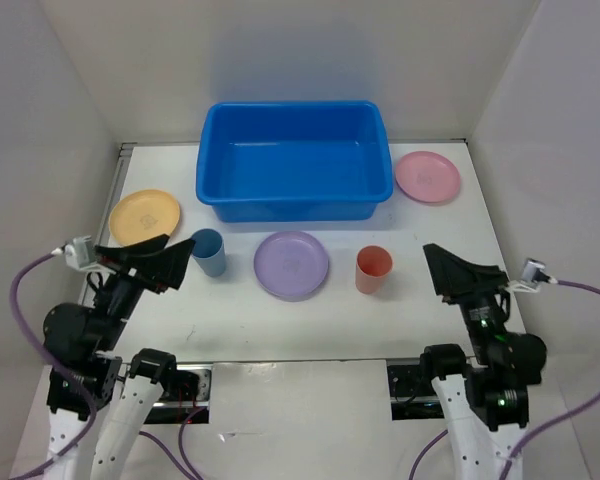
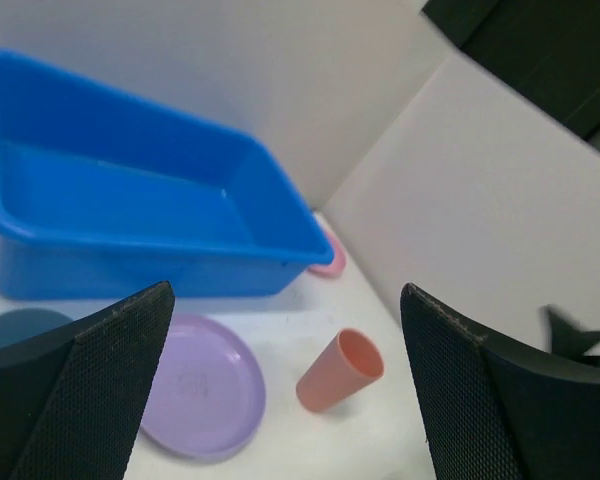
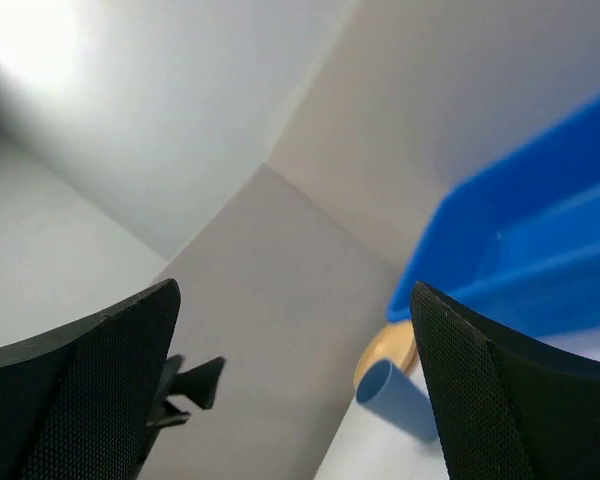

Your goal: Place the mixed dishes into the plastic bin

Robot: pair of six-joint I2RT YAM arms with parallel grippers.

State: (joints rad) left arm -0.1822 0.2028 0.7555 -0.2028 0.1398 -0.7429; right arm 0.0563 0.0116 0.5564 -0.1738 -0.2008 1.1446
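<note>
Lilac plate, centre mark illegible

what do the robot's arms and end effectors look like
Two matching arms: black joints, white lower links, a purple cable trailing from each wrist. The left end effector and right end effector are black wedges; their finger pads have a fine woven texture. Small green lights glow on the right arm.

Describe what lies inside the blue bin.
Nothing shows inside the blue bin: its floor and far walls are bare. Only the narrow strip tucked just behind its near wall is hidden from the overhead view.
</note>
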